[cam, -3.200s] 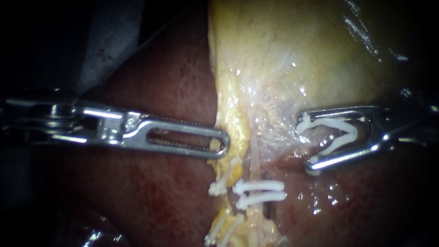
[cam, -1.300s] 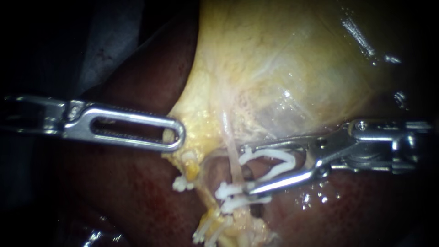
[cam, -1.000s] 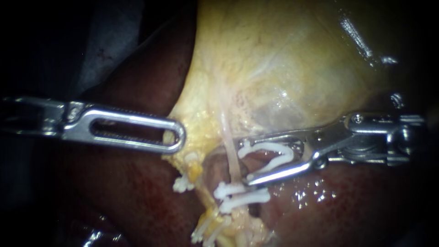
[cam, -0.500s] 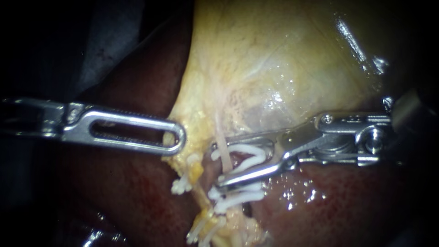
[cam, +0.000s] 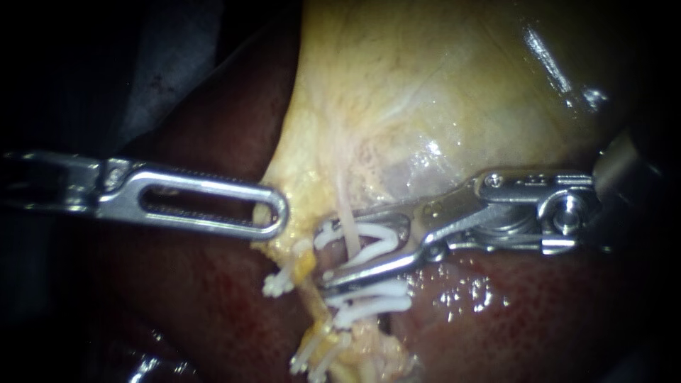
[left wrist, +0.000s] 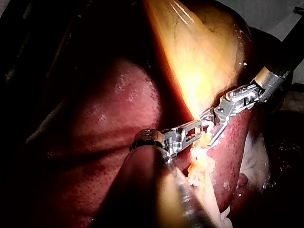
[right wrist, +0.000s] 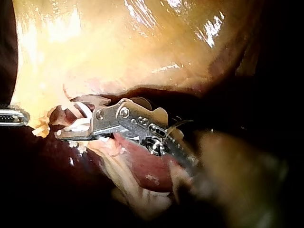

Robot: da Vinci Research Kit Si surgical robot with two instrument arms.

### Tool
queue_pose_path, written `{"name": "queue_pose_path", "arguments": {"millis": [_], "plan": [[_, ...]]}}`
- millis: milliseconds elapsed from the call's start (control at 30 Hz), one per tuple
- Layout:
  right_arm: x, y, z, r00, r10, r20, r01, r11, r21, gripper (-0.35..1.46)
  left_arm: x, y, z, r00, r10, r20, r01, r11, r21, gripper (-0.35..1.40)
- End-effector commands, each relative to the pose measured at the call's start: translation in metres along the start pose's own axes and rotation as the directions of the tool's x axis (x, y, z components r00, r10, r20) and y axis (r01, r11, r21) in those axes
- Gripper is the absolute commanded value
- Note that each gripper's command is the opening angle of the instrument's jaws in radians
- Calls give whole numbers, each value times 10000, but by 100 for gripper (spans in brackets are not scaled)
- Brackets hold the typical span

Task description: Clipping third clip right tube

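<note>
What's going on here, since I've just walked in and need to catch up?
The left instrument has its jaws shut on yellow tissue at the gallbladder's edge, over the liver. The right instrument grips an open white clip in its jaws. The clip straddles the thin tube just above two clips already on it, and it is not yet closed.

Open white clip (cam: pixel 376 230) astride rt tube (cam: pixel 342 206).
Mouth faces 9 o'clock; thin pale tube runs 12–6 thru it; two closed clips (cam: pixel 376 305) just toward 6.
</note>
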Motion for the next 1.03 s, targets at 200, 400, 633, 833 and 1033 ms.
{"name": "queue_pose_path", "arguments": {"millis": [200, 400, 633, 833, 1033], "plan": [[6, 3, -19, 9997, 177, -159, -181, 9996, -209, -11, 0, 1, 0, 10000, 6, -7, -6, 10000, 6, -35], [15, 11, -36, 9990, 278, -350, -295, 9984, -485, -35, 0, 2, 0, 10000, 11, -9, -11, 10000, 7, -35], [2, 11, -31, 9988, 357, -337, -372, 9982, -466, -35, 0, 3, 0, 10000, 12, -9, -12, 10000, 7, -35], [-3, 11, -28, 9987, 437, -275, -446, 9984, -351, -35, 0, 3, 0, 10000, 15, -10, -15, 10000, 6, -35], [-4, 10, -28, 9984, 484, -276, -494, 9982, -345, -35, -1, 5, 0, 10000, 20, -12, -20, 10000, 7, -35]]}}
